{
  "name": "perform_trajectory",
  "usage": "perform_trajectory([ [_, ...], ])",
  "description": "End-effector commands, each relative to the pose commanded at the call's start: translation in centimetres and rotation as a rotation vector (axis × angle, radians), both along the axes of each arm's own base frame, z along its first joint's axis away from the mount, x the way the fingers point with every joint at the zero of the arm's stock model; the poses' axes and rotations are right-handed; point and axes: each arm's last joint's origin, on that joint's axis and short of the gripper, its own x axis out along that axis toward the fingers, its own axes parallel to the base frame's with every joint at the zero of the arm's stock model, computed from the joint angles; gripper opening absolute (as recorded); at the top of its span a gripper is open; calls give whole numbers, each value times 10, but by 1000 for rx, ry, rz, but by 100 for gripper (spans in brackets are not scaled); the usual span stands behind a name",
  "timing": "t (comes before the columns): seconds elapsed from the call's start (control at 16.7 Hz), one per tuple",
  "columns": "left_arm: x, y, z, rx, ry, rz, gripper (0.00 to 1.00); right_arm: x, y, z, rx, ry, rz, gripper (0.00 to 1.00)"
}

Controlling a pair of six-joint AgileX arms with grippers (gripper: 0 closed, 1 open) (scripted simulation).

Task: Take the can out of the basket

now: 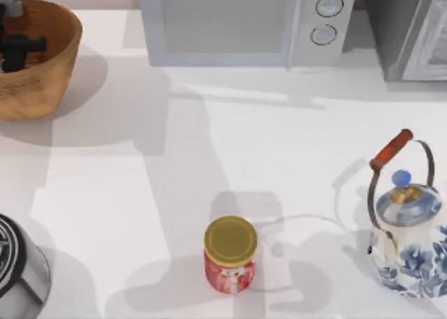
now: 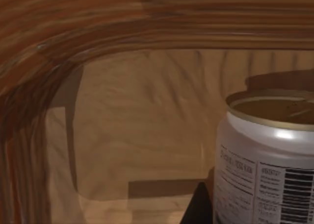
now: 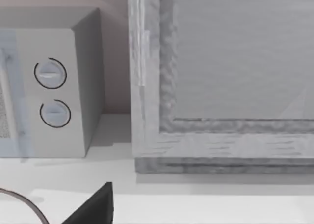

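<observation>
Left wrist view: beside the left hand, whose grip I cannot tell, a smooth silvery cylindrical can stands inside the ribbed, woven basket.

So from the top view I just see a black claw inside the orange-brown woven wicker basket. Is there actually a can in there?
Observer: Yes. The left wrist view shows a small silvery cylindrical can standing upright inside the basket, close by the left gripper.
Operator: Which way up?
Observer: Its pale yellowish round end faces up, and a barcode label shows on its side.
Operator: And the other arm?
Observer: The right arm is toward the table's front right. Its wrist view faces the white microwave's two round dials.
</observation>
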Motion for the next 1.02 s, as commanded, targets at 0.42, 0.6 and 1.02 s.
perform_trajectory([
  [0.42,-17,11,47,29,-96,51,0,0,0,0,0,0,0,100],
  [0.6,-36,18,88,49,-228,91,0,0,0,0,0,0,0,100],
  [1.02,-146,11,197,104,-665,177,0,0,0,0,0,0,0,100],
])
